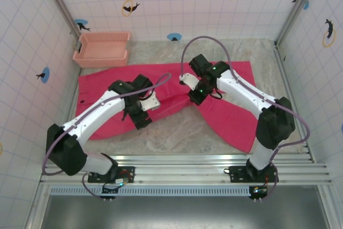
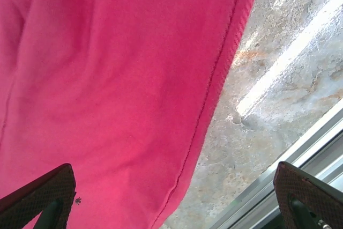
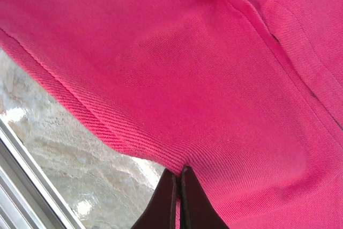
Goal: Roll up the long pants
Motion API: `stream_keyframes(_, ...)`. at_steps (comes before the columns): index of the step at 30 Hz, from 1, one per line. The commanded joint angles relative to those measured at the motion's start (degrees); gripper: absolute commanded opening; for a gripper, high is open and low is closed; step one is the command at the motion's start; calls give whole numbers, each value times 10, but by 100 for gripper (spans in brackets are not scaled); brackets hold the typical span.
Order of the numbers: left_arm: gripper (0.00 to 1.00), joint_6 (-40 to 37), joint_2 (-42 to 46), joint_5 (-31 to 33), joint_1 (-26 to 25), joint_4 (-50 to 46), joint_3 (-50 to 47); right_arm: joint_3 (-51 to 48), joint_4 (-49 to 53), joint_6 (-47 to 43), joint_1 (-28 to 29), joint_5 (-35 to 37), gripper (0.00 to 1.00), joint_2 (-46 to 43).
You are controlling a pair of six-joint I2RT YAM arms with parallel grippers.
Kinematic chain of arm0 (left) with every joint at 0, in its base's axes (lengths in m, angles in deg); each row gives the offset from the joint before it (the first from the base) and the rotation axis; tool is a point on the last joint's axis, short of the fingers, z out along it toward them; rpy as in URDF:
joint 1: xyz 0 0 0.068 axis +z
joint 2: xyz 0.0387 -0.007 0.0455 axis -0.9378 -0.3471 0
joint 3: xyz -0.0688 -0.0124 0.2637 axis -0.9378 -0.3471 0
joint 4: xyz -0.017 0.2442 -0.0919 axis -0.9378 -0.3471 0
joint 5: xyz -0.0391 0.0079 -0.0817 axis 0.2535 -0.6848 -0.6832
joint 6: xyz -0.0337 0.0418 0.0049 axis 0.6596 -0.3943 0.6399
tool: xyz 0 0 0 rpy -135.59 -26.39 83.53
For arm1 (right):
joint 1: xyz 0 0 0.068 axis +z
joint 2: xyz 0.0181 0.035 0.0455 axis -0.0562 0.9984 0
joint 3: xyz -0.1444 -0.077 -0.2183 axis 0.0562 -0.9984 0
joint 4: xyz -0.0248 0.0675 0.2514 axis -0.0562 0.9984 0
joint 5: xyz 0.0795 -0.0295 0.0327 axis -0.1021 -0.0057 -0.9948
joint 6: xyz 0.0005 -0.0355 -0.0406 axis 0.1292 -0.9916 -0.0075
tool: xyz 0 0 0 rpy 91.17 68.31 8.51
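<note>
The long pants (image 1: 225, 116), bright magenta cloth, lie across the table, their near edge lifted, with the waist end at the left, one leg running to the back right and the other toward the near right. My left gripper (image 1: 141, 117) hovers open over the near hem of the pants. In the left wrist view its fingers (image 2: 45, 194) stand wide apart above the stitched hem of the pants (image 2: 123, 79), with nothing between them. My right gripper (image 1: 195, 96) is at the near outer edge, where the near leg bends toward the near right. In the right wrist view the right gripper (image 3: 179, 174) is shut, pinching the folded edge of the pants (image 3: 214, 79).
A pale pink slotted basket (image 1: 102, 48) stands at the back left, just beyond the pants. Bare marbled tabletop (image 1: 177, 130) lies between the legs. A metal rail (image 1: 214, 159) runs along the near edge. Tiled walls close in the sides.
</note>
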Motion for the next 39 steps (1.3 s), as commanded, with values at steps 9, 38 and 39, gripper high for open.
stream_keyframes(9, 73, 71, -111, 53, 0, -9, 5, 50, 3, 17, -32, -35, 0, 13)
stream_keyframes(38, 0, -20, -387, 293, 144, -79, 442, 362, 128, -9, -147, -38, 0, 270)
stream_keyframes(39, 0, -22, -399, 295, 150, -77, 458, 402, 141, -9, -152, -38, 0, 297)
